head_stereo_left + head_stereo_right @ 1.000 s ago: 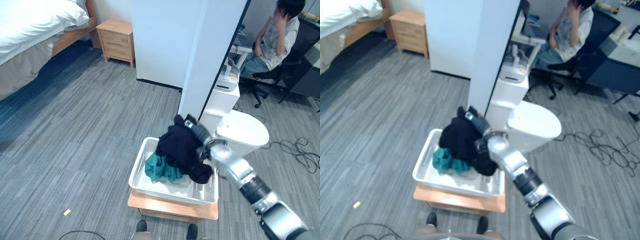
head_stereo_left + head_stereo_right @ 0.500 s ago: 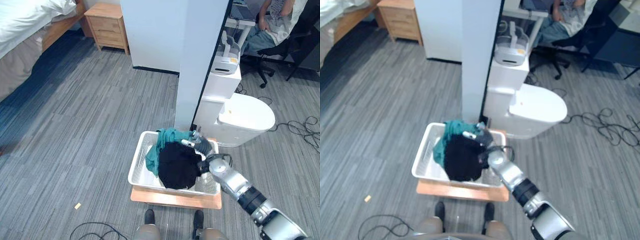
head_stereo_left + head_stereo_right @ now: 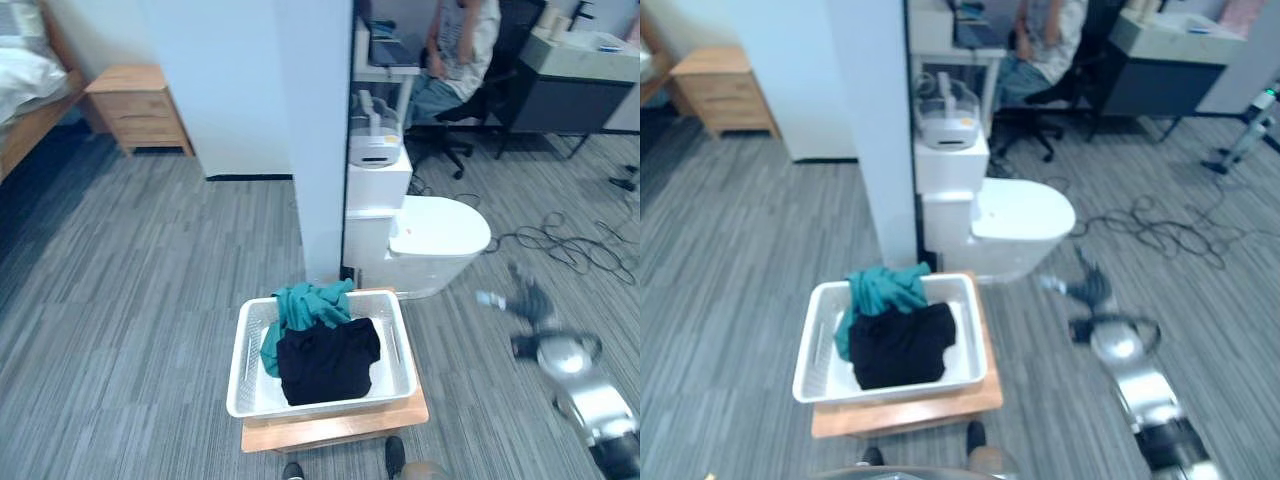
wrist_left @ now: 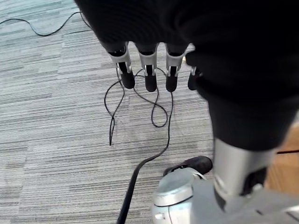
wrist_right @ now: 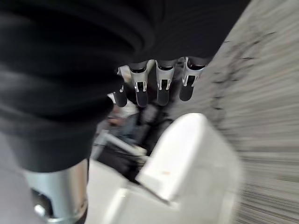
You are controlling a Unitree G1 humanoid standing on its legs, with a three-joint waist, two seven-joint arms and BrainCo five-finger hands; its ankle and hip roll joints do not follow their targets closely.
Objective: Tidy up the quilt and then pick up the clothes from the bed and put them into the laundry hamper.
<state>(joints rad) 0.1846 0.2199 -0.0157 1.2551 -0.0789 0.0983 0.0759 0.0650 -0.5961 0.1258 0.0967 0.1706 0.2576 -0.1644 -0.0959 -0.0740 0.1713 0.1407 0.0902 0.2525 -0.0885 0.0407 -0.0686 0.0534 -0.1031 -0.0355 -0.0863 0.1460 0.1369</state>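
Right hand (image 3: 535, 310) empty, fingers out straight, well off to the right of the hamper (image 3: 249, 385).
Clothes in hamper: black garment (image 3: 327, 359) on top toward the near side, teal garment (image 3: 305, 305) at far edge, partly draped over rim. Hamper sits on low wooden stand (image 3: 330, 427), floor is grey carpet (image 3: 140, 280). White toilet-like unit (image 3: 435, 235) just behind hamper, w/ white pillar (image 3: 315, 130) beside it. Left hand (image 4: 147, 70) seen in its wrist view, fingers straight, holding nothing, over carpet. Person (image 3: 455, 45) seated at desk in background; wooden nightstand (image 3: 140, 105) far left.
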